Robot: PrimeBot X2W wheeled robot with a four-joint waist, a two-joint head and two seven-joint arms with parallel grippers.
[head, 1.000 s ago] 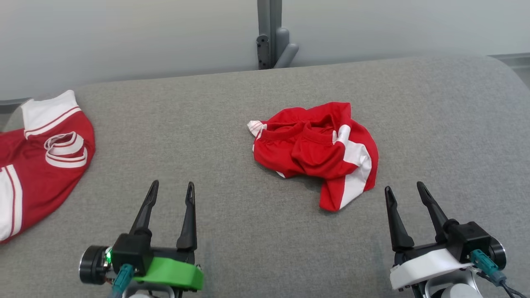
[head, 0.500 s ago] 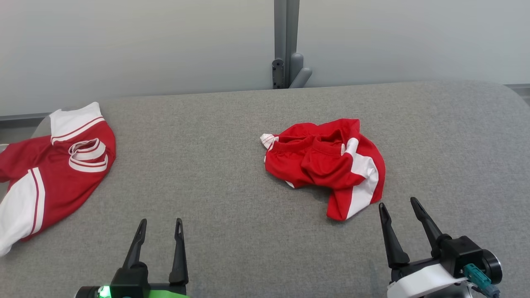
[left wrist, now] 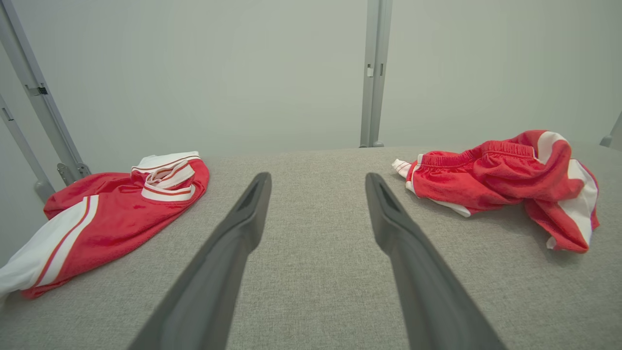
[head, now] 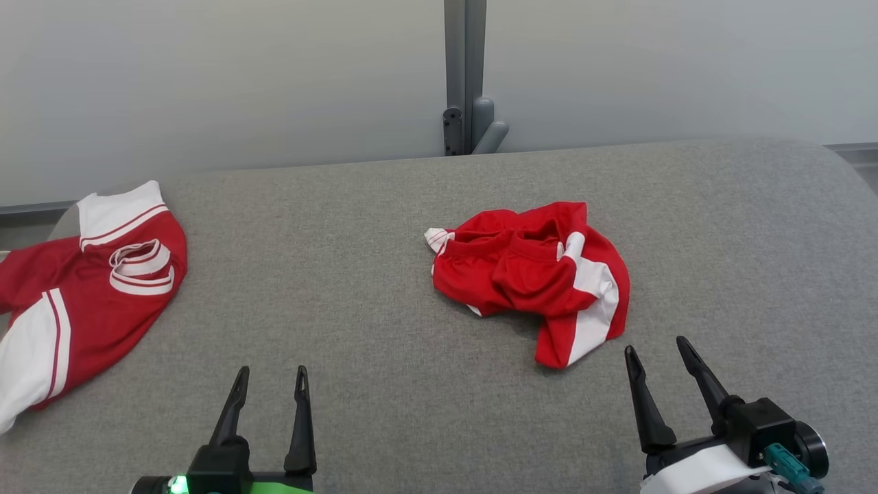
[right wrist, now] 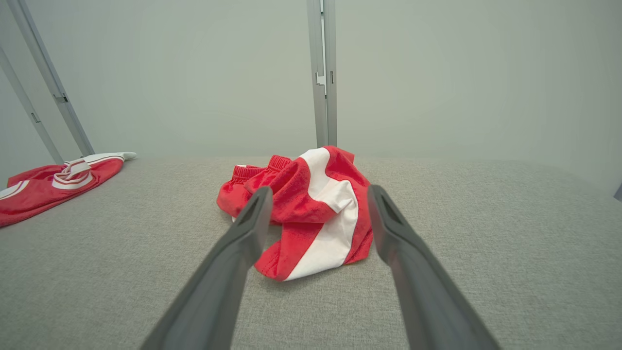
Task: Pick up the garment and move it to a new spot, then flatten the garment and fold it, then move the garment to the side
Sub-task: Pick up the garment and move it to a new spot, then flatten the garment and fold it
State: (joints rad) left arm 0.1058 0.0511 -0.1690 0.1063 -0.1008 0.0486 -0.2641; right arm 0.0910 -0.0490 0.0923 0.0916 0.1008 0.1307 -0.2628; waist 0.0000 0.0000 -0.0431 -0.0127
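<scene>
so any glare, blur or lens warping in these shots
Head view: soft even light, no glare, a faint shadow under the near edge of the red shorts; the grey padded surface bows at its far edge. Left wrist view: wide-angle tilts the wall posts, left gripper softens near the lens. Right wrist view: same softening on the right gripper, shorts sharp.

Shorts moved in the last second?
No. The shorts keep the same crumple and the same spot below the wall post, right of the jersey; the whole head view shifted, so the camera moved.
</scene>
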